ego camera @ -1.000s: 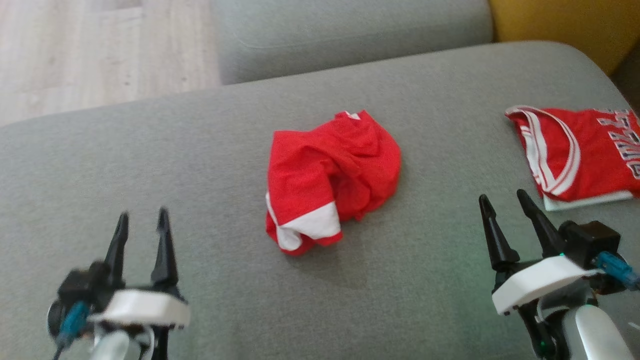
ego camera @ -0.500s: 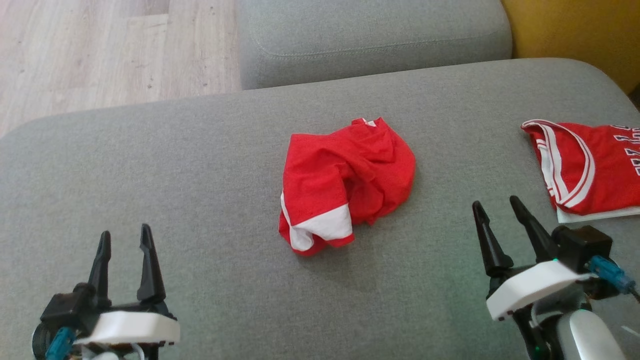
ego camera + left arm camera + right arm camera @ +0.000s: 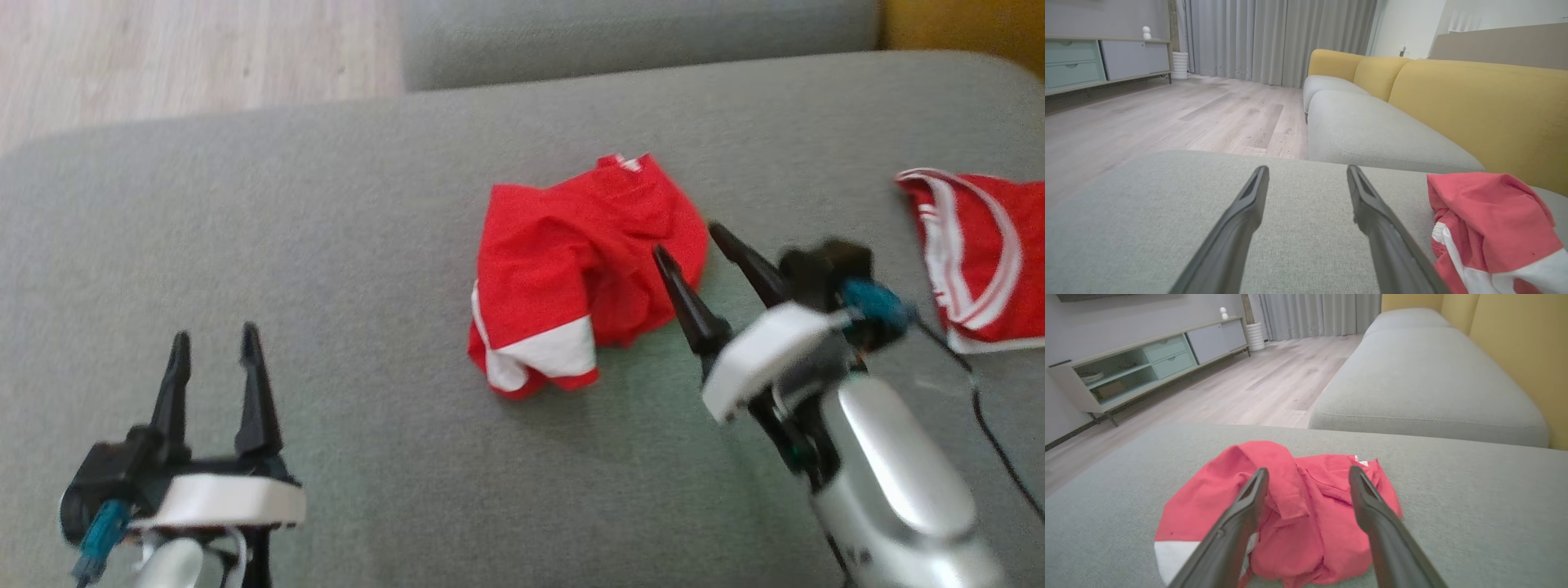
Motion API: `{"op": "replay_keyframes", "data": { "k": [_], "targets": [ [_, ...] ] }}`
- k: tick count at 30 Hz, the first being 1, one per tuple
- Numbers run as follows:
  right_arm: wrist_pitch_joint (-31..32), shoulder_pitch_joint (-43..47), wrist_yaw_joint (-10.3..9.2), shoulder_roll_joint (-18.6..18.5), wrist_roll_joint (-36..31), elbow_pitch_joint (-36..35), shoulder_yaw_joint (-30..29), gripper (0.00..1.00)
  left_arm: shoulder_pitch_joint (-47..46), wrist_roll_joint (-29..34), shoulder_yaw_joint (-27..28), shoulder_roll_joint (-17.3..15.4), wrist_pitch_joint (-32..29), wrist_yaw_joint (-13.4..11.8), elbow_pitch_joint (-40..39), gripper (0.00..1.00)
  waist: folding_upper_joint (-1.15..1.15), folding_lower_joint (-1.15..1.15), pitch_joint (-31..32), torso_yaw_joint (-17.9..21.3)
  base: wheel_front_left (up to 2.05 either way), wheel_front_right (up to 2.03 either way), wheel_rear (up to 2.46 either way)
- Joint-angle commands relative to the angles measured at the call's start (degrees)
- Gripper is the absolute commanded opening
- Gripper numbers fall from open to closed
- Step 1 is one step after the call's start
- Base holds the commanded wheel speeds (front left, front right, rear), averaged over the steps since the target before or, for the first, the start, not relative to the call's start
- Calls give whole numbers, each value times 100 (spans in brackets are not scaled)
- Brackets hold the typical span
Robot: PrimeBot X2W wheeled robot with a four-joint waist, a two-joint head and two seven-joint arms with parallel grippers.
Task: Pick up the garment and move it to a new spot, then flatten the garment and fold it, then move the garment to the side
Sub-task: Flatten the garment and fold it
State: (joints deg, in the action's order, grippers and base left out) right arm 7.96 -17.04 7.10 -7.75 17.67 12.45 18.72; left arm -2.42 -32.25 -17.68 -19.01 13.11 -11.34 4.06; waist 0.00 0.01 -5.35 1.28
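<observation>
A crumpled red garment point(image 3: 571, 269) with a white band lies bunched in the middle of the grey sofa cushion point(image 3: 326, 245). My right gripper point(image 3: 687, 242) is open, its fingertips at the garment's right edge and pointing into it. In the right wrist view the garment point(image 3: 1290, 506) lies just beyond and between the spread fingers point(image 3: 1372, 514). My left gripper point(image 3: 211, 341) stands open at the lower left, well clear of the cloth. In the left wrist view the garment point(image 3: 1486, 220) sits to the right of its fingers point(image 3: 1241, 228).
A second red jersey point(image 3: 980, 253) with white trim lies flat at the cushion's right edge. Another grey cushion point(image 3: 637, 33) lies beyond, with wooden floor point(image 3: 188, 57) at the far left. A yellow sofa back point(image 3: 1474, 106) rises behind the seat.
My right arm has swung left and forward from the lower right up to the garment's right edge. The head camera shifted a little. The left gripper has stayed in place.
</observation>
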Motion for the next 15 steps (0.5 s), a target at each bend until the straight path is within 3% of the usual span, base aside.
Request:
{"op": "replay_keyframes", "data": {
  "k": [1,9,11,12,15],
  "targets": [
    [41,-377,39,-28,83,73,231,100,-360,57,164,-105,7,-11,-213,100,0,-1,-207,-191,0,0,0],
    [116,-1369,39,-117,348,1568,850,98,-708,109,-5,34,27,91,-107,100,0,-1,-519,-586,0,0,0],
    [45,-1493,39,-130,407,1799,910,19,-753,108,-20,63,41,109,-55,100,0,-1,-533,-638,0,0,0],
    [-16,-1540,39,-129,437,1890,926,0,-766,105,-19,73,49,115,-33,100,0,-1,-528,-651,0,0,0],
    [-188,-1652,39,-154,526,2056,1021,0,-775,103,-12,82,70,129,22,100,0,-1,-482,-664,0,0,0]
  ]
}}
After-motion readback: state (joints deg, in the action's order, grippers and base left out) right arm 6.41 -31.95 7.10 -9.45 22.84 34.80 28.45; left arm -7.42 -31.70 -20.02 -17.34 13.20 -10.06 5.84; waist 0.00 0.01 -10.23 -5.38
